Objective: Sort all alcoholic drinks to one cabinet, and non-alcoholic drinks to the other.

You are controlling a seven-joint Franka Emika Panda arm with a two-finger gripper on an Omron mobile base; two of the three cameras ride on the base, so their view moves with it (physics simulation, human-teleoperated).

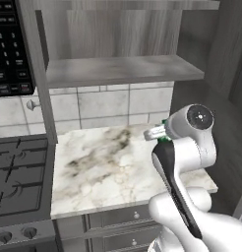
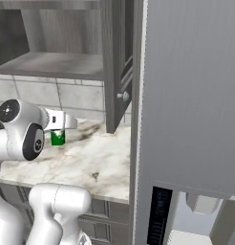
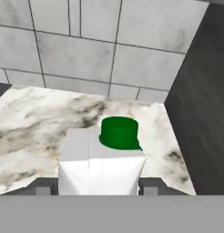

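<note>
A small white carton (image 3: 102,168) with a green cap (image 3: 119,133), a non-alcoholic drink, sits between my gripper's (image 3: 98,187) two dark fingertips (image 3: 152,185). Their pads press against its sides, so the gripper is shut on it. The carton is over the right back part of the marble counter (image 1: 103,167), close to the tiled wall; I cannot tell whether it rests on the counter. In the right base view its green part (image 2: 57,139) shows under the hand (image 2: 59,119). The open upper cabinet (image 1: 123,69) has a bare shelf. The alcoholic drinks are out of view.
The cabinet door (image 2: 117,72) stands open at the counter's right side, and another door (image 1: 37,74) is open on the left. A stove (image 1: 19,177) and microwave (image 1: 10,49) lie to the left. A tall dark panel (image 1: 226,123) bounds the counter on the right.
</note>
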